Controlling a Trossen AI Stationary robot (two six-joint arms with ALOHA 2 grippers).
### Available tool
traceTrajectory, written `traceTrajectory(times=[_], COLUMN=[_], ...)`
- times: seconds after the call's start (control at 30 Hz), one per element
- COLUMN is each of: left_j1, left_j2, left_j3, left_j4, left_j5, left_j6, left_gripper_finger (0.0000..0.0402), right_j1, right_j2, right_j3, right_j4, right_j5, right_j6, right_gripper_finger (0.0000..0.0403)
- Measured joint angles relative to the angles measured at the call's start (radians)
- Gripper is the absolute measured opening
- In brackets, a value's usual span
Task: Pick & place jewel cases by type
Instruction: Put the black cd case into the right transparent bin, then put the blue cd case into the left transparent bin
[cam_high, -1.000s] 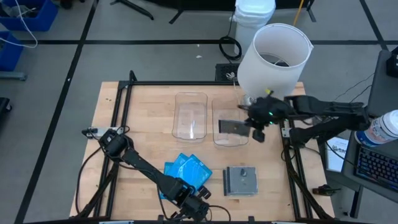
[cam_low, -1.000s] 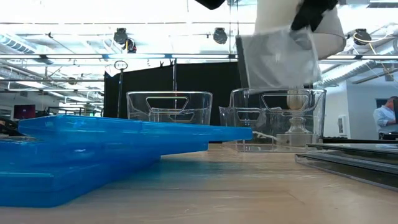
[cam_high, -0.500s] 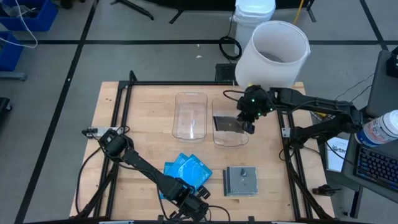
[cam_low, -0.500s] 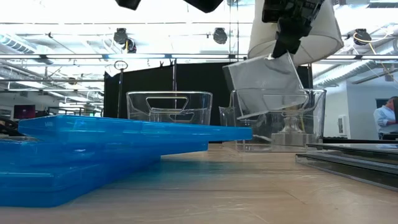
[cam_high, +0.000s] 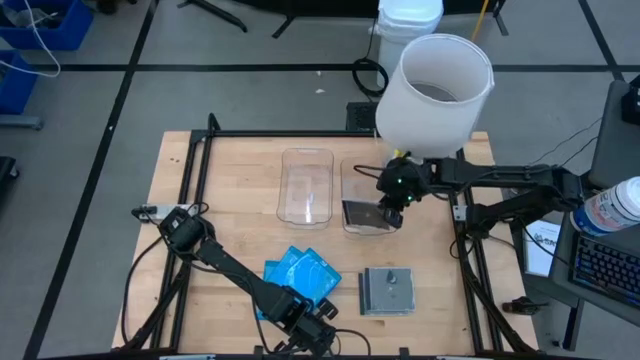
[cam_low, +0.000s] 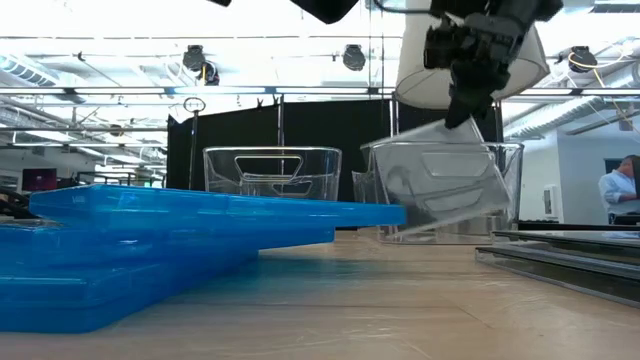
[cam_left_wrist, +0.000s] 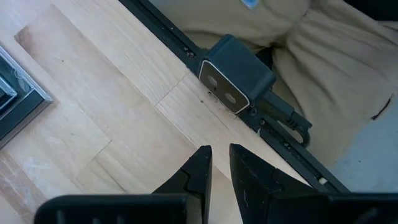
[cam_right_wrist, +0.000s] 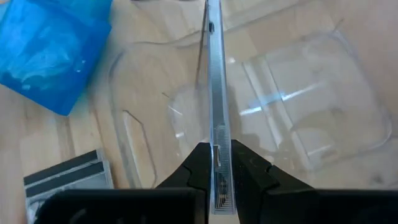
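Observation:
My right gripper (cam_high: 392, 197) is over the right clear bin (cam_high: 352, 172), shut on a clear/grey square jewel case (cam_low: 440, 185) that stands tilted inside that bin. Several bright blue jewel cases (cam_high: 300, 274) lie stacked flat on the near part of the table. A stack of grey square cases (cam_high: 388, 290) lies flat to their right. The left clear bin (cam_high: 306, 185) stands beside the right one. My left gripper (cam_high: 312, 335) waits at the table's near edge, its fingers slightly apart and touching nothing. My right gripper pinches the square case between its two fingers (cam_right_wrist: 200, 167) at the case's upper edge (cam_right_wrist: 216, 134). It comes from above, slanting from the table's right. The case hangs tilted below the fingers inside the right bin. Whether its lower corner (cam_low: 392, 232) touches the bin's floor cannot be told.
A large white bucket-like cylinder (cam_high: 435, 85) stands above the table's far right corner, close to my right arm. A black frame (cam_high: 200, 160) borders the table. Bare wood lies left of the bins and between the bins and the stacks.
My right gripper has moved down and toward the table's left. It has carried the square case from above the right bin's rim down into the bin. The case has tipped further during the descent. The gripper has stayed shut on it.

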Motion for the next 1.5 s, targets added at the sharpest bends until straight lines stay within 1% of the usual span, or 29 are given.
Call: traceTrajectory(times=[0.17,0.23,0.47,0.57,0.77,0.87,0.97,1.03,1.2,1.27,1.33,1.43,1.5], left_j1=[0.000,0.000,0.000,0.000,0.000,0.000,-0.001,-0.011,-0.051,-0.073,-0.102,-0.142,-0.174], left_j2=[0.000,0.000,0.000,0.000,0.000,0.000,0.000,-0.013,-0.101,-0.142,-0.185,-0.219,-0.236], left_j3=[0.000,0.000,0.000,0.000,0.000,0.000,0.000,-0.001,-0.002,-0.001,0.000,0.000,-0.017], left_j4=[0.003,0.003,0.002,0.002,0.000,-0.002,-0.006,-0.044,-0.102,-0.123,-0.181,-0.285,-0.356], left_j5=[-0.010,-0.022,-0.027,-0.028,-0.035,-0.061,-0.138,-0.203,-0.324,-0.359,-0.410,-0.512,-0.591], left_j6=[-0.003,-0.003,-0.003,-0.003,-0.002,0.008,0.037,0.058,0.064,0.037,-0.012,-0.105,-0.173], left_gripper_finger=[0.0062,0.0062,0.0062,0.0062,0.0062,0.0062,0.0062,0.0062,0.0062,0.0062,0.0062,0.0062,0.0062], right_j1=[-0.024,-0.025,-0.025,-0.025,-0.024,-0.023,-0.023,-0.014,0.064,0.127,0.217,0.371,0.474], right_j2=[-0.002,-0.002,0.000,-0.007,-0.027,-0.044,-0.067,-0.086,-0.135,-0.155,-0.167,-0.157,-0.122], right_j3=[-0.031,-0.032,-0.034,-0.034,-0.034,-0.033,-0.022,-0.006,0.046,0.063,0.074,0.077,0.077], right_j4=[0.018,0.019,-0.005,-0.009,-0.001,-0.001,0.000,-0.001,0.025,0.076,0.131,0.190,0.203], right_j5=[-0.005,-0.004,0.007,0.042,0.059,0.081,0.081,0.080,0.090,0.122,0.162,0.260,0.363], right_j6=[0.006,0.006,-0.039,-0.044,-0.072,-0.094,-0.124,-0.129,-0.148,-0.161,-0.186,-0.245,-0.289], right_gripper_finger=[0.0029,0.0037,0.0097,0.0120,0.0148,0.0152,0.0152,0.0150,0.0149,0.0149,0.0148,0.0148,0.0148])
